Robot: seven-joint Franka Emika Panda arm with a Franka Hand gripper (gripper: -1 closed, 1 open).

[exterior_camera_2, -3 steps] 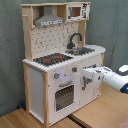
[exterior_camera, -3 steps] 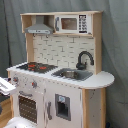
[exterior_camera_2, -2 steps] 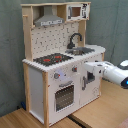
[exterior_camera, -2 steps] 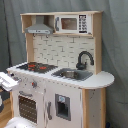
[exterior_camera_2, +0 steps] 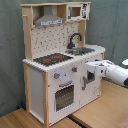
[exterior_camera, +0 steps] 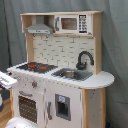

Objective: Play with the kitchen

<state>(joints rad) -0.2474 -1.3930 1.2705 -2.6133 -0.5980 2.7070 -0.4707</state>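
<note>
My pincer (exterior_camera_2: 88, 68) hangs in front of the toy kitchen (exterior_camera_2: 55, 60), level with the top of its lower cupboard door (exterior_camera_2: 89, 81) and pointing at the white front panel. In the second exterior view my white arm (exterior_camera_2: 111, 71) comes in from the second exterior view's right, and the pincer's end sits close against the cupboard face; I cannot tell whether it touches. I cannot tell how far the pincer is open, but it has hold of nothing. In the first exterior view only a white part of my arm (exterior_camera: 6, 79) shows at the first exterior view's left edge, beside the kitchen's front corner.

Above my pincer lies the worktop with the black hob (exterior_camera_2: 52, 59) and its red rings, and further along the sink (exterior_camera_2: 83, 50) with the black faucet (exterior_camera_2: 75, 39) behind it. Below the hob is the oven window (exterior_camera_2: 64, 96). High over the pincer are the grey hood (exterior_camera_2: 49, 20) and the small microwave (exterior_camera_2: 76, 11). The kitchen stands on wooden tabletops (exterior_camera_2: 95, 112) before a grey curtain (exterior_camera_2: 11, 55).
</note>
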